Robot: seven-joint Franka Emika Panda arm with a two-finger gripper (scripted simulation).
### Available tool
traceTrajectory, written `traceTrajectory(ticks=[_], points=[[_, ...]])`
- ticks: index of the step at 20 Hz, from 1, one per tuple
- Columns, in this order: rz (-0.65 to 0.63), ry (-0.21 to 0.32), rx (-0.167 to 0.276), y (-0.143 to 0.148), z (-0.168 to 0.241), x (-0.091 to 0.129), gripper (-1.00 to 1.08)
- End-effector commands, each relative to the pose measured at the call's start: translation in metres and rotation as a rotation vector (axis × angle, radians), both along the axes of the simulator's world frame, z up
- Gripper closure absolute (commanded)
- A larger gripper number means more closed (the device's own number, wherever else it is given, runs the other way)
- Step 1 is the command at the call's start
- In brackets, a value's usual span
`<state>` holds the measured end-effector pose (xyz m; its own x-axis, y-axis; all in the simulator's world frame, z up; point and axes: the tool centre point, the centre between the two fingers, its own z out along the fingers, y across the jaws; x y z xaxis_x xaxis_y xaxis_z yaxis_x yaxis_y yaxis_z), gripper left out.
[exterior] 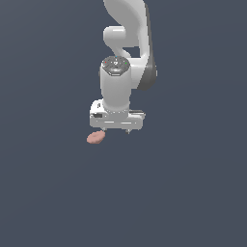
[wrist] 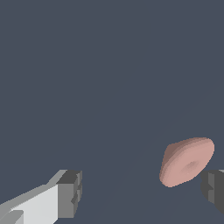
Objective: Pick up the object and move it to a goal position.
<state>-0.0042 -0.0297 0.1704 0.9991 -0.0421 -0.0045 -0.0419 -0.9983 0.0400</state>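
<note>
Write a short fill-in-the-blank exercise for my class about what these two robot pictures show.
1. The colour of the small oval object is ____.
2. The hand has its fingers spread ____.
3. In the exterior view, the object lies toward the view's ____ of the hand.
4. The arm is coloured ____.

Missing words: pink; open; left; white
</note>
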Motion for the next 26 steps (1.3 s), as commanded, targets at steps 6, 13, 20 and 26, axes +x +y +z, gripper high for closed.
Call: traceTrajectory(ticks=[6, 13, 20, 26], points=[[0.008, 0.0, 0.002, -0.005, -0.006, -0.003, -0.92], [0.047, -0.001, 0.009, -0.026, -0.033, -0.014, -0.92], [0.114, -0.002, 0.022, -0.063, -0.079, -0.031, -0.92], [0.164, -0.003, 0.033, -0.091, -0.116, -0.041, -0.92]])
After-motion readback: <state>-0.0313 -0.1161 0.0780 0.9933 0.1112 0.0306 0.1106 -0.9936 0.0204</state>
